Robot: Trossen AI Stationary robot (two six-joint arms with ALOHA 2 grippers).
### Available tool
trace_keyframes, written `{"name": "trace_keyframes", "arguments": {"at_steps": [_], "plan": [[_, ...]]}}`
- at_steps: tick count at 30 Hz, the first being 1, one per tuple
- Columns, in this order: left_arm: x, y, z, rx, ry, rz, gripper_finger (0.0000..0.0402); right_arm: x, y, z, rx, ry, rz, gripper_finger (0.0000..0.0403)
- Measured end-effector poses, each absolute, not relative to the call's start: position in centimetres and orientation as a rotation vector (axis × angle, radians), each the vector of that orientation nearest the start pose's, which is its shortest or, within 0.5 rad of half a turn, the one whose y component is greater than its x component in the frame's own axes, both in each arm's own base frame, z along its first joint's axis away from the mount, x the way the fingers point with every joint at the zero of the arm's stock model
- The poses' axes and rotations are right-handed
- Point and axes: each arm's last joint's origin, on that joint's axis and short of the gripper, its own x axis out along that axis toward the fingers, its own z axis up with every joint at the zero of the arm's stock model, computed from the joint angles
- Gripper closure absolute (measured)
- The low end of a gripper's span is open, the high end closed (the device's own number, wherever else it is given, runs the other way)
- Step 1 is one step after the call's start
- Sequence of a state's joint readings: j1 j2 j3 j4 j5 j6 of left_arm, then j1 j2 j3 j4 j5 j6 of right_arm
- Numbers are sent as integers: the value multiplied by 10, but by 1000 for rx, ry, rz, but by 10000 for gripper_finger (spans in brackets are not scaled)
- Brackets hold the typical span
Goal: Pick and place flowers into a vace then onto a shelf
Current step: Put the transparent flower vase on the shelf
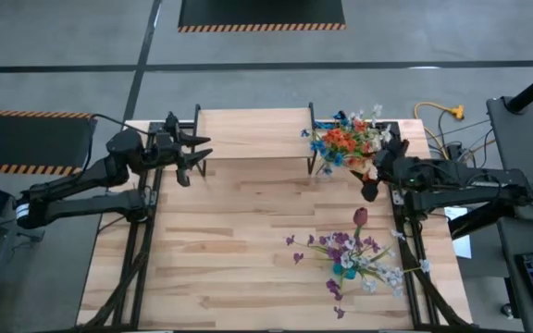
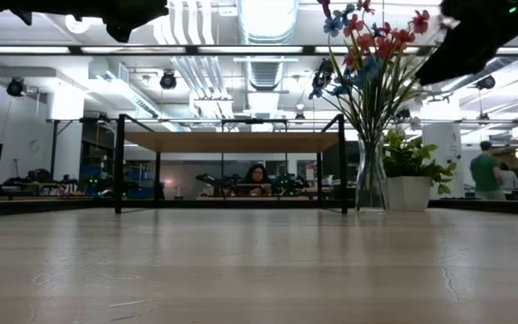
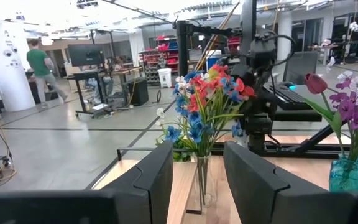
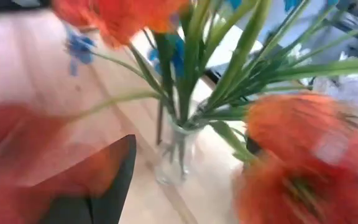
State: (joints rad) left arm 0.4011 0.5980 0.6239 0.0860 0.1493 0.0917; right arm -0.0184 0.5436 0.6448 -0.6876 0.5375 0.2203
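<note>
Presently we find the left gripper (image 1: pixel 192 155) raised at the shelf's (image 1: pixel 253 127) left end, jaws released and empty. Right of the shelf, the orange and blue flowers (image 1: pixel 345 141) stand upright in a clear glass vase (image 2: pixel 370 185) on the table. The right gripper (image 1: pixel 370 188) hovers just beside them; its jaws are open. Purple flowers (image 1: pixel 350 259) stand nearer the front.

The table (image 1: pixel 239 240) is of light wood strips with a smooth, slightly shiny finish. The shelf (image 1: pixel 253 125) at 12 o'clock is a pale wood board on thin black metal legs. The vase (image 2: pixel 370 184) is clear glossy glass. The flowers (image 1: pixel 345 141) look like matt cloth on green plastic stems. Both arms are dark matt plastic.
</note>
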Motion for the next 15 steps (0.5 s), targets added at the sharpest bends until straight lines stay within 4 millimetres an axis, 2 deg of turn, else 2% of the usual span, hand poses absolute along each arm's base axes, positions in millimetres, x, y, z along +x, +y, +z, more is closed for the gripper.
{"name": "trace_keyframes", "arguments": {"at_steps": [6, 10, 15], "plan": [[132, 51, 329, 121, -95, 256, 274, 86, -9, 277, 60, 408, -386, 121], [132, 51, 329, 121, -95, 258, 274, 71, -7, 279, 91, 281, -332, 135], [130, 51, 330, 121, -99, 283, 274, 62, -6, 282, 116, 113, -270, 151]]}}
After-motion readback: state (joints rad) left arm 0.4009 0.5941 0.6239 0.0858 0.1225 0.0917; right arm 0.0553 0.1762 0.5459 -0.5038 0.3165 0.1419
